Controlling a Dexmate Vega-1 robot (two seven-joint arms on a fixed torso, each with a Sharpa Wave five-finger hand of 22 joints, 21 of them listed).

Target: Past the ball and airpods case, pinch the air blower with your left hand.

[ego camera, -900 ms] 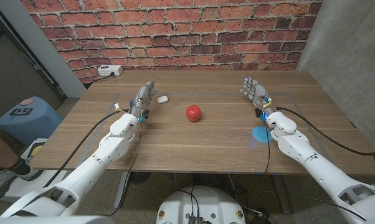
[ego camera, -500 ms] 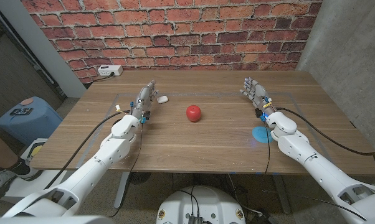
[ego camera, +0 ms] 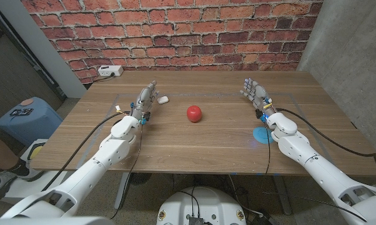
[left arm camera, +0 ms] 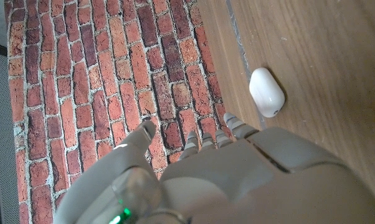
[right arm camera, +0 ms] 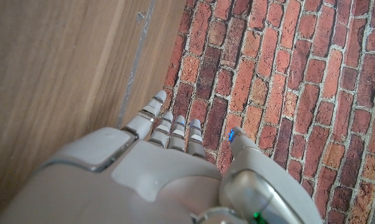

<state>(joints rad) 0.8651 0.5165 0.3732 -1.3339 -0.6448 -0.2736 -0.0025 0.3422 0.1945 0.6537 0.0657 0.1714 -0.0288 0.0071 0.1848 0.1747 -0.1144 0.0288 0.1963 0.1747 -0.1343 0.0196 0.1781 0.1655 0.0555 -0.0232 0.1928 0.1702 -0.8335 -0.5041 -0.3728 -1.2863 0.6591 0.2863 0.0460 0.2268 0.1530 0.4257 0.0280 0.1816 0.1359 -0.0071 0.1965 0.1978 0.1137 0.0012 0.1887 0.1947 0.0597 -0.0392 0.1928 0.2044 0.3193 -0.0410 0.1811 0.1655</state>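
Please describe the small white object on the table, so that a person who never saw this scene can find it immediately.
Look at the wooden table in front of the brick wall, on its far left part. There, just beside the fingertips of the robot's left hand, lies the airpods case. It is a small, smooth, white rounded capsule, unlike the red ball at the table's middle.

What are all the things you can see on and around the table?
ball: one, red, middle of the table.
airpods case: one, white, just beside the left hand's fingertips.
blue patch: one, on the table by the right forearm.
table: one, brown wood.
power strip: one, white, at the brick wall on the table's far left corner.
stool: one, blue, on the floor left of the table.
left hand: one, grey, holds nothing, beside the case.
right hand: one, grey, holds nothing, far right of the table.
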